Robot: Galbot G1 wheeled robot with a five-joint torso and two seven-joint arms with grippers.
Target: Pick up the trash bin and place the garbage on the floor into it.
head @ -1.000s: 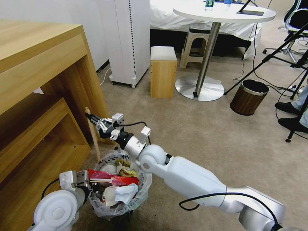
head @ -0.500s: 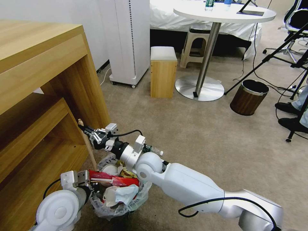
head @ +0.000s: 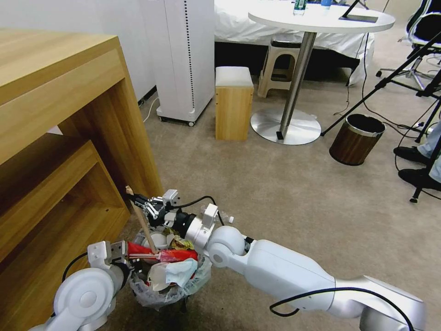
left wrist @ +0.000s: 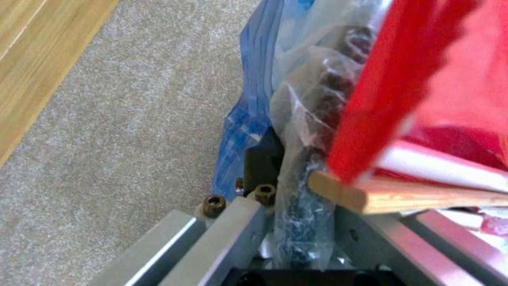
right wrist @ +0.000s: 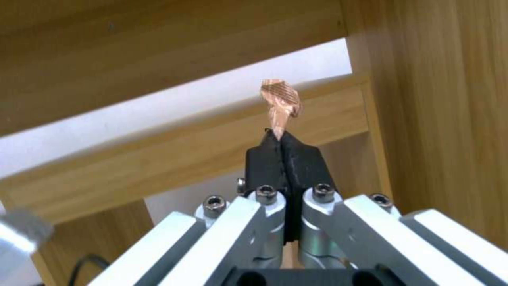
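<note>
The trash bin [head: 161, 294], its whitish bag heaped with red wrappers, white paper and other garbage, sits low at the front left. My left gripper [head: 123, 260] is shut on the bin's rim [left wrist: 301, 222], with the bag pinched between its fingers beside a red wrapper [left wrist: 423, 79]. My right gripper [head: 136, 199] hovers just above the bin, shut on a wooden stick [head: 143, 224]. The stick slants down with its lower end among the garbage. Its splintered tip [right wrist: 280, 99] pokes out past the closed black pads. A bottle [head: 225, 217] lies on the floor [head: 285, 193], partly hidden behind my right wrist.
A wooden desk with open shelves [head: 69, 138] stands close on the left, right by the stick. Farther off are a brown wood-look bin [head: 356, 139], a round table's pedestal [head: 285, 126], a small stool [head: 234, 103], tripod legs and a person's shoes [head: 413, 165].
My right gripper has come down and nearer with the stick. The stick's lower end, earlier outside the bin by the desk, now rests inside it. The left gripper keeps its hold.
</note>
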